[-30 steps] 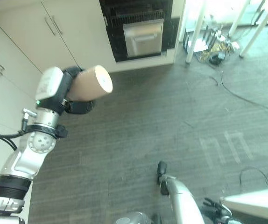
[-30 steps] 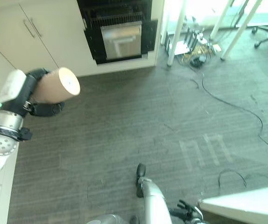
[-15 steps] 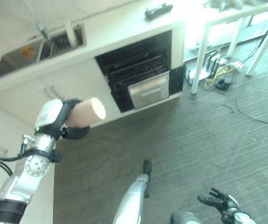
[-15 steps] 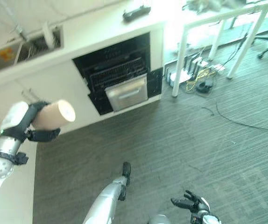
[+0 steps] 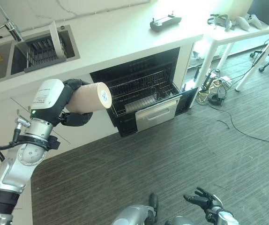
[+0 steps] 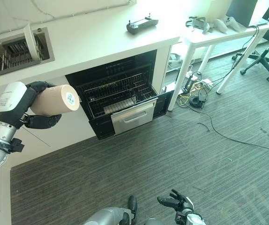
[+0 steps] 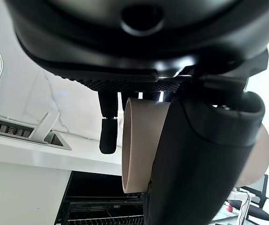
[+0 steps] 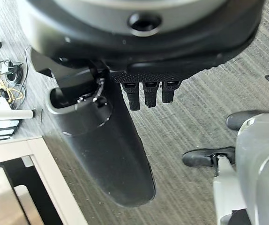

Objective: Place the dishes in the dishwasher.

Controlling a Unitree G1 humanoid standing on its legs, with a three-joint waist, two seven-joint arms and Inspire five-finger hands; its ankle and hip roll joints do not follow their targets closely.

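My left hand (image 5: 76, 119) is shut on a tan cylindrical cup (image 5: 89, 97), held on its side at chest height with its flat end toward the dishwasher. In the left wrist view the thumb (image 7: 195, 159) wraps across the cup (image 7: 138, 150). The dishwasher (image 5: 144, 89) stands open under the white counter to the right of the cup, its wire rack (image 5: 141, 91) showing and its steel door (image 5: 155, 114) lowered. Well above the floor, my right hand (image 5: 204, 202) is open with fingers spread and holds nothing.
A sink (image 5: 41, 47) with a dish rack and a tap (image 5: 10, 29) is set in the counter above my left hand. A dark controller (image 5: 165, 22) lies on the counter. A white table (image 5: 237, 29), floor cables (image 5: 212, 96) and an office chair (image 6: 265, 51) stand right.
The camera has tilted up from the carpet to the counter and open dishwasher. My left hand keeps the cup in the same grip. The right hand stays at about the same height.
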